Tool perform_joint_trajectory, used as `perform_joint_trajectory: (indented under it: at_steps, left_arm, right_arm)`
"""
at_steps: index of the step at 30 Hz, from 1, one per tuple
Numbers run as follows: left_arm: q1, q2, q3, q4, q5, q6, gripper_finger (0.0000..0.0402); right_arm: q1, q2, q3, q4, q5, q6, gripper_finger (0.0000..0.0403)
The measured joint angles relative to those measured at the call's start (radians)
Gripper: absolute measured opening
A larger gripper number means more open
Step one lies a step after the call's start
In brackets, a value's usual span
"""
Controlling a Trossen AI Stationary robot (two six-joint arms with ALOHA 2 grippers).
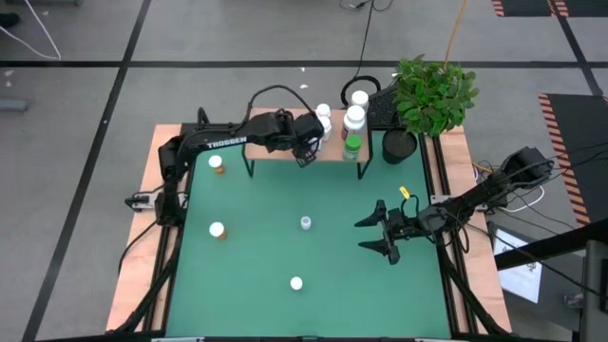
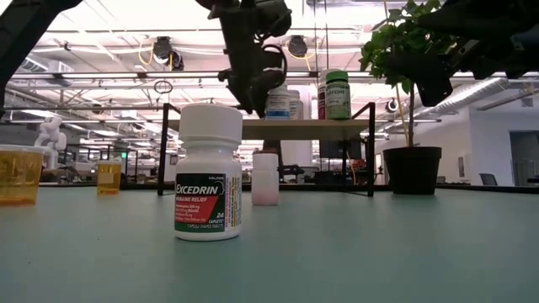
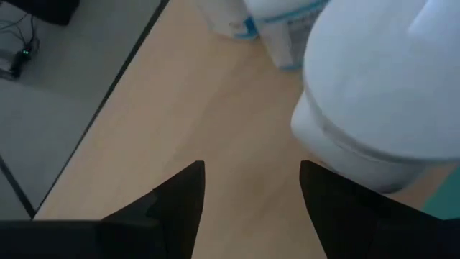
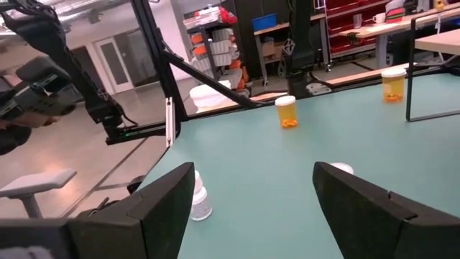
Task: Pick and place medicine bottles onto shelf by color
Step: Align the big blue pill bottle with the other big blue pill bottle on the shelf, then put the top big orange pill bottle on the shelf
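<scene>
The light-wood shelf [image 1: 285,150] stands at the table's far edge. It carries several white-capped bottles [image 1: 326,123] and a green-capped green one. My left gripper [image 1: 306,155] is open above the shelf board [image 3: 180,108], with a white-capped bottle [image 3: 381,86] just beside one finger. On the green table stand two orange bottles [image 1: 218,163] [image 1: 217,229], a small pale bottle [image 1: 306,222] and a white Excedrin bottle [image 2: 208,172]. My right gripper [image 1: 364,235] is open and empty above the table's right part.
A potted plant in a black pot [image 1: 401,144] stands just right of the shelf. The shelf's thin black legs [image 2: 370,150] reach down to the table. The mat between the loose bottles [image 1: 266,256] is bare.
</scene>
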Motion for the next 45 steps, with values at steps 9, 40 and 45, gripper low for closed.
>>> perform_joint_trajectory:
  at_steps: [9,40,45]
  left_arm:
    - [-0.001,0.000,0.000,0.099,0.011,0.001,0.0230]
    - [-0.369,-0.474,-0.321,-0.346,-0.176,-0.383,0.0230]
    - [-0.320,-0.634,-0.567,-0.347,-0.159,-0.576,0.0230]
  right_arm:
    - [0.000,0.000,0.000,-0.010,0.000,0.011,0.0276]
    - [0.153,0.000,0.000,-0.028,0.151,0.013,0.0276]
    - [0.155,0.000,0.000,-0.019,0.158,0.007,0.0276]
